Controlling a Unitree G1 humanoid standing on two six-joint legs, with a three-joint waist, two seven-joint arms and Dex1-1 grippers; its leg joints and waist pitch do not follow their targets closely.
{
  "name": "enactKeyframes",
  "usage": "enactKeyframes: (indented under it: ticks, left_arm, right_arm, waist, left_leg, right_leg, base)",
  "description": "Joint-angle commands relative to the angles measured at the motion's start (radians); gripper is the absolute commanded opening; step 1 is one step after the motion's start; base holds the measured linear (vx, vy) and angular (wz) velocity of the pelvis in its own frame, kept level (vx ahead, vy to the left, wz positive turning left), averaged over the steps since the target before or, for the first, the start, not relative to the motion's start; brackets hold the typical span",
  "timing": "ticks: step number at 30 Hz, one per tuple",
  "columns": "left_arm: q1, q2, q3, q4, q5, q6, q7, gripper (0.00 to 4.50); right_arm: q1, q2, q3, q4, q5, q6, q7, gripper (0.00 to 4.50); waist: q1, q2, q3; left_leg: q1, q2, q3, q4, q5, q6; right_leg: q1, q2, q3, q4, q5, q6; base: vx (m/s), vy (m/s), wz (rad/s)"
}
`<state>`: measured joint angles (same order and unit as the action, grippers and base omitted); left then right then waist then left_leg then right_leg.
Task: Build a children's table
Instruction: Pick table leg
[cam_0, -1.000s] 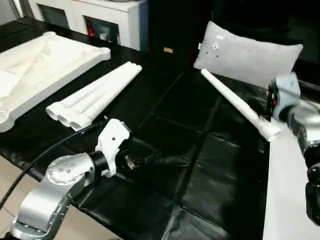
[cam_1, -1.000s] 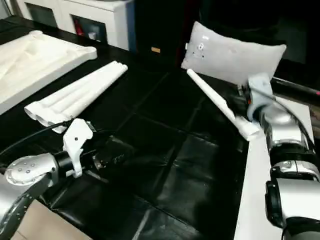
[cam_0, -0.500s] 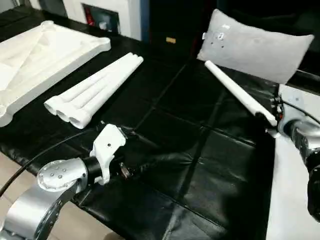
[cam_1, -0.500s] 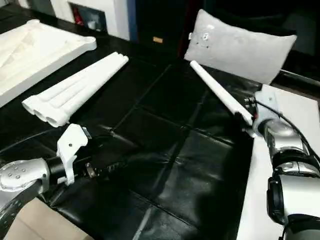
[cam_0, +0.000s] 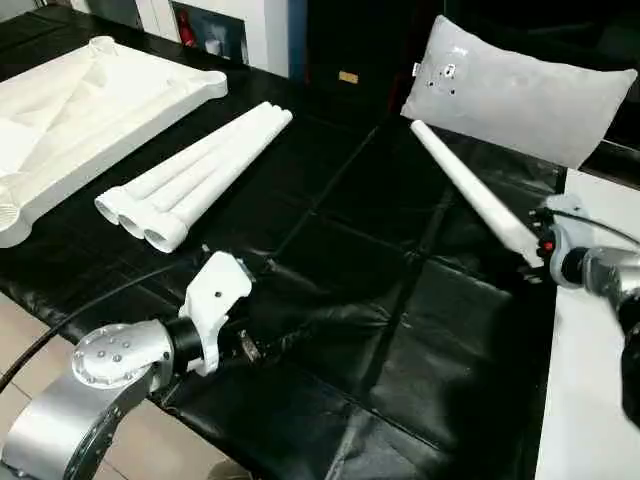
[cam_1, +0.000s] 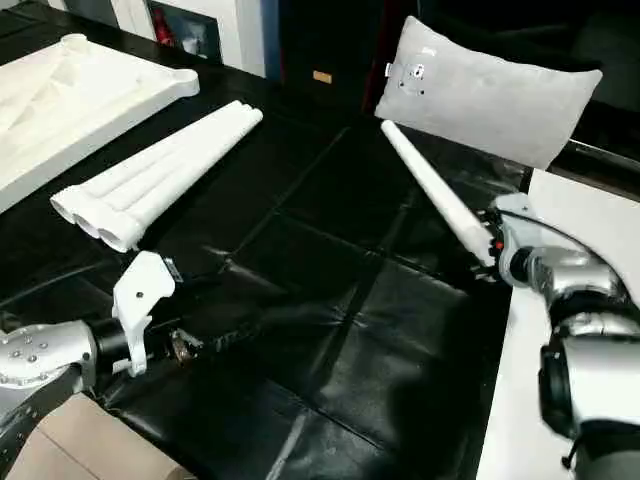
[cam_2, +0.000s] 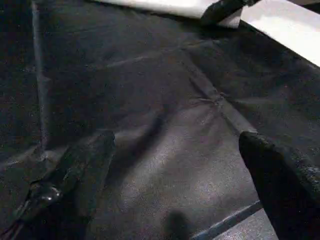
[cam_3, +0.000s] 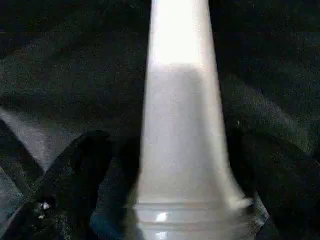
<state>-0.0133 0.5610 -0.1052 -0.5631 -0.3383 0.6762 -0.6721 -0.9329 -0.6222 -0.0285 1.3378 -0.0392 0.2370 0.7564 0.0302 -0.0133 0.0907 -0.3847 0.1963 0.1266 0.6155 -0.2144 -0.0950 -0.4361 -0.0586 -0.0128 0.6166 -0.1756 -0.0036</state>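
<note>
The children's table lies in parts on a black mat. Its white top (cam_0: 70, 110) rests ribbed side up at the far left, with three white legs (cam_0: 195, 175) bundled beside it. A fourth leg (cam_0: 465, 185) lies alone, slanting from the pillow toward my right arm. My right gripper (cam_0: 535, 260) is open, and its fingers (cam_3: 75, 175) stand on either side of that leg's wide end (cam_3: 182, 135) with gaps between. Low over bare mat near the front edge, my left gripper (cam_0: 290, 330) is open, its fingers (cam_2: 80, 175) holding nothing.
A grey pillow (cam_0: 520, 85) lies at the back right. A white cabinet (cam_0: 215, 30) stands behind the mat. A white surface (cam_0: 590, 400) borders the mat on the right. A black cable (cam_0: 80, 315) trails from my left arm over the front edge.
My right arm has come down from beside the lone leg, and its fingers now straddle the leg's wide end. The left arm has barely moved. The camera has shifted.
</note>
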Motion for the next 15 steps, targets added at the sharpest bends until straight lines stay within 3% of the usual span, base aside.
enactKeyframes:
  ticks: [1, 6, 15]
  left_arm:
    - [0.001, 0.010, -0.008, -0.010, -0.001, -0.008, -0.005, 4.48]
    - [0.000, 0.013, -0.019, -0.003, 0.002, -0.016, -0.012, 4.50]
    - [-0.009, 0.015, -0.038, 0.024, 0.012, -0.029, -0.016, 4.50]
  right_arm:
    - [-0.015, -0.007, 0.011, -0.008, -0.012, 0.017, 0.006, 4.50]
    - [-0.012, 0.025, 0.035, -0.009, -0.038, 0.048, -0.008, 4.33]
    - [0.003, 0.044, 0.036, -0.006, -0.046, 0.072, -0.013, 3.48]
  waist:
    - [0.000, -0.002, -0.054]
    - [0.002, 0.001, -0.055]
    - [0.006, 0.003, -0.052]
  left_leg:
    - [0.001, 0.006, 0.034, -0.070, -0.106, 0.092]
    - [0.000, 0.007, 0.036, -0.070, -0.104, 0.081]
    - [0.007, 0.012, 0.046, -0.073, -0.127, 0.064]
  right_leg:
    - [0.064, -0.035, 0.012, -0.060, -0.145, -0.311]
    - [0.065, -0.035, 0.011, -0.058, -0.136, -0.314]
    - [0.060, -0.034, 0.013, -0.060, -0.149, -0.305]
  base:
    - [0.000, 0.000, 0.00]
    - [0.000, 0.000, 0.00]
    - [0.000, 0.000, 0.00]
